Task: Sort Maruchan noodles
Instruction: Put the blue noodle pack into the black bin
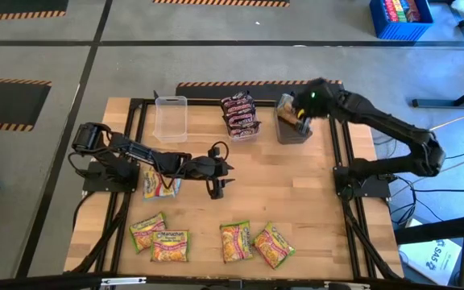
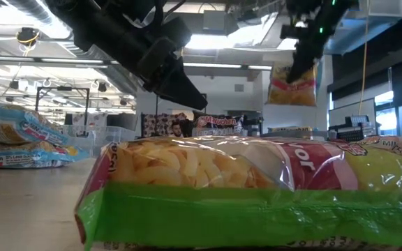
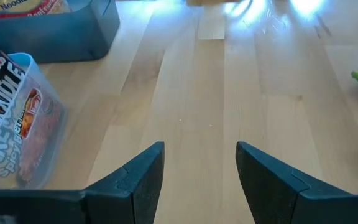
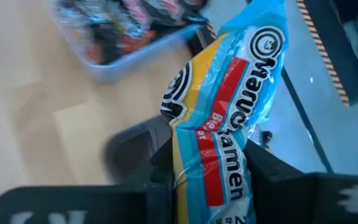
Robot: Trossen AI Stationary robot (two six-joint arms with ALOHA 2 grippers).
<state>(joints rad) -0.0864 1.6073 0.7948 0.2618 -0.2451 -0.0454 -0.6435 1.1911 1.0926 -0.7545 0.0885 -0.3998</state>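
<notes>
The right gripper (image 4: 210, 180) was clamped on a yellow-orange, blue-edged Maruchan ramen packet (image 4: 225, 106), which hung over the dark grey tub (image 1: 293, 129) at the table's far edge. To finish well, it looked wise to lower the packet squarely inside the tub's walls before letting go, clear of the clear plastic tub of maroon packets (image 1: 241, 115) beside it. The left gripper (image 3: 201, 180) waited mid-table with its fingers spread and empty.

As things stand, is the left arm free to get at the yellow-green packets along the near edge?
Probably yes: the left tool is open and empty over bare wood, and nothing stands between it and the yellow-green packets.
</notes>
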